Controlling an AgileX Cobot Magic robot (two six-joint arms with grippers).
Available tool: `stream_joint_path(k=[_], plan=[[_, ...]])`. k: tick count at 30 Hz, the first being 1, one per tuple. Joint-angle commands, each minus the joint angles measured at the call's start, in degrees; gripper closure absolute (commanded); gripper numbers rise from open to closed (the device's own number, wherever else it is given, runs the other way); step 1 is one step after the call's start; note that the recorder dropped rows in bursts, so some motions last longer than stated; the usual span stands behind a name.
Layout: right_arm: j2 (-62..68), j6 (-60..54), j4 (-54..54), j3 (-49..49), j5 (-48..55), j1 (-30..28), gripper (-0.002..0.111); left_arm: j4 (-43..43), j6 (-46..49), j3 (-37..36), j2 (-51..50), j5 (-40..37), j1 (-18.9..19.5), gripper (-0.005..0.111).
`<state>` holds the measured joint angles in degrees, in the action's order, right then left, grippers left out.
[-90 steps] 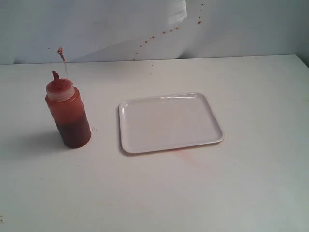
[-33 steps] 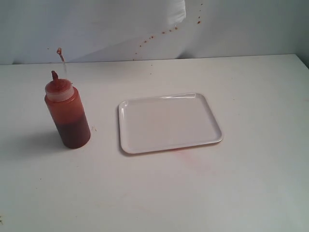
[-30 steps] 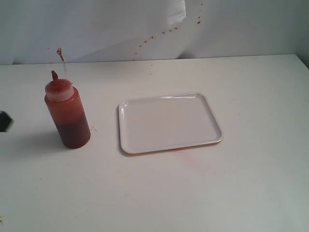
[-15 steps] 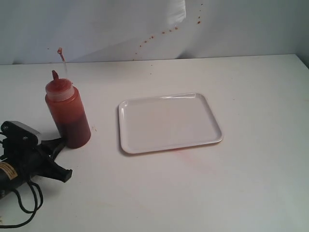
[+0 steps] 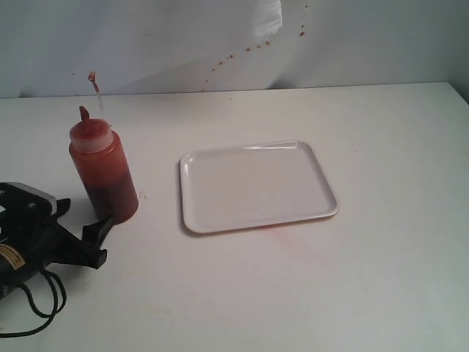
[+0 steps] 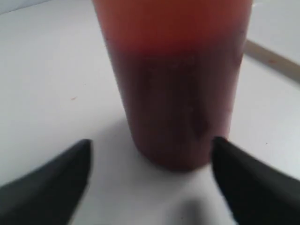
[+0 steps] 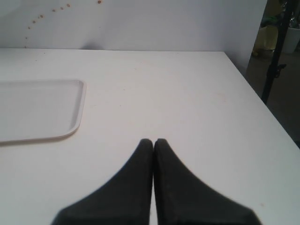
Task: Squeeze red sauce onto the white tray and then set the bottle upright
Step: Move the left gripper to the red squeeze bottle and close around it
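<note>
Bottle (image 5: 103, 170) upright, left end effector (image 5: 83, 216) moved closer, spread wide

The yellow label (image 5: 6, 254) on the left arm (image 5: 33, 233) is unreadable.

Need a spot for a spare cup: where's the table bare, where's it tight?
Bare: the table right of the tray, the strip between tray and back wall, and the front stretch near the tray, bar a faint pink smear. The tray itself holds nothing. Tight: front left, where the left gripper sits with open fingers at the bottle's base.
</note>
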<state>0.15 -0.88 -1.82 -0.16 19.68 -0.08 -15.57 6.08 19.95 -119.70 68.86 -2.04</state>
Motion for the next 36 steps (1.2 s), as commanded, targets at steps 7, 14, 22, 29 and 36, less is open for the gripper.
stream_joint_path(k=[7, 14, 22, 29, 36], plan=[[-0.2, 0.1, -0.1, 0.2, -0.1, -0.5, 0.108, -10.0, -5.4, 2.8, 0.0, 1.1, -0.2, 0.002], [-0.2, 0.1, -0.1, 0.2, -0.1, -0.5, 0.108, -12.2, -7.6, 10.4, -3.4, 0.4, -0.2, 0.002], [-0.2, 0.1, -0.1, 0.2, -0.1, -0.5, 0.108, -13.1, -7.7, 17.8, -9.7, -0.4, -0.2, 0.002], [-0.2, 0.1, -0.1, 0.2, -0.1, -0.5, 0.108, -12.7, -7.6, 18.4, -12.0, -0.1, -0.2, 0.021], [-0.2, 0.1, -0.1, 0.2, -0.1, -0.5, 0.108, -13.7, -6.5, 18.4, -12.0, 0.5, -0.2, 0.105]])
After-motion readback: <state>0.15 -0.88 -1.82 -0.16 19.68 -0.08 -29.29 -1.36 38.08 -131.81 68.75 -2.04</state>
